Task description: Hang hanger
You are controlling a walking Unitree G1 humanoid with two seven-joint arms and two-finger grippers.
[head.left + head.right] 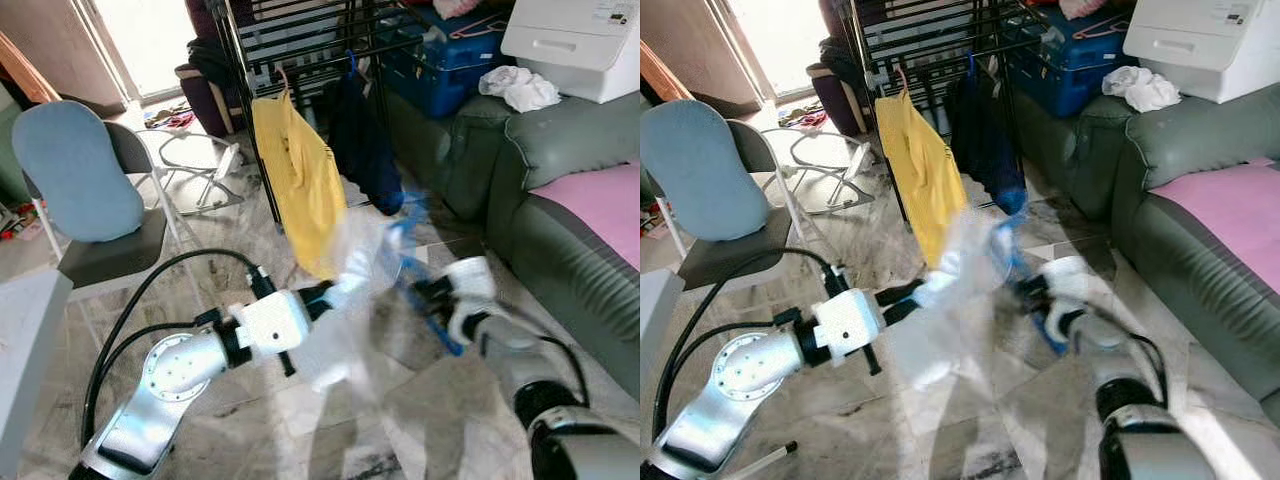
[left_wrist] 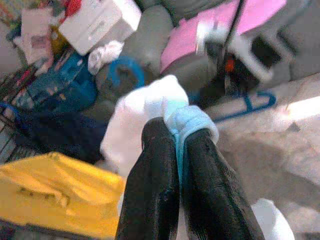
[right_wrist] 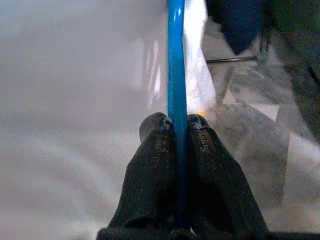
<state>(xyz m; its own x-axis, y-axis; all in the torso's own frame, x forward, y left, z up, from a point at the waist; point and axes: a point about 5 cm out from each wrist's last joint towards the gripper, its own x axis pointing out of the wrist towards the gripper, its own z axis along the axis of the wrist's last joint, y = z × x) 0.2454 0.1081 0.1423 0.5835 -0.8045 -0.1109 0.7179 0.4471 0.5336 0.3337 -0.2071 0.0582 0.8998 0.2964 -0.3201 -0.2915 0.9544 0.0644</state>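
The left pincer point(image 2: 172, 145) is clenched on a white and pale blue garment point(image 1: 345, 300), which trails blurred between the two arms. The right pincer point(image 3: 177, 132) is clamped on the blue hanger point(image 3: 176, 60), held low over the marble floor point(image 1: 250, 400), below and in front of the drying rack point(image 1: 300, 40).

The likeliest trouble is the loose cloth: pulled from one corner, it could slip off the hanger or drag on the floor. The thin hanger bar could also twist between the fingers as it is raised.

To the left stands a chair point(image 1: 80, 190) with a blue backrest. The rack already carries a yellow shirt point(image 1: 300, 180) and a dark garment point(image 1: 365, 140), crowding the near rail. At right, a green sofa point(image 1: 560, 210) narrows the approach.
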